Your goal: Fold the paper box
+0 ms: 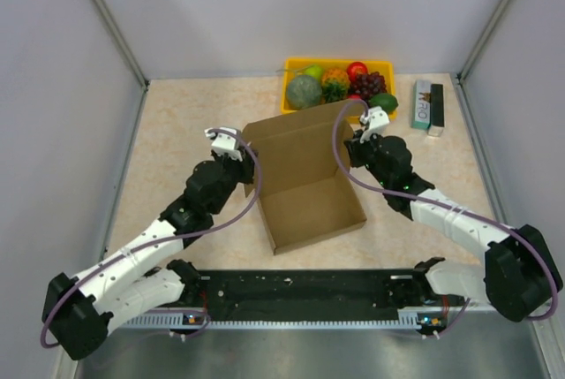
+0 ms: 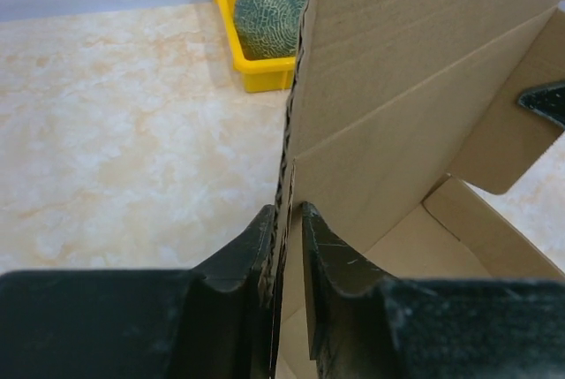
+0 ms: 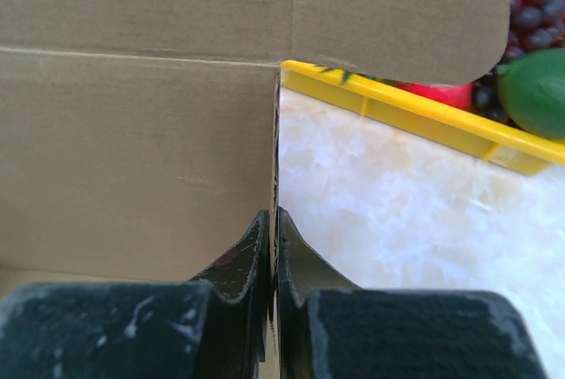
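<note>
The paper box is brown corrugated cardboard, standing mid-table as an open tray with its back panel raised. My left gripper is at its left side wall. In the left wrist view the left gripper straddles the wall's edge and is slightly open around the paper box. My right gripper is at the right side wall. In the right wrist view the right gripper pinches the thin wall of the paper box, with a rounded flap above.
A yellow fruit tray stands just behind the box, holding a melon, grapes and other fruit; it also shows in the right wrist view. A small printed carton lies at the back right. Grey walls enclose the table.
</note>
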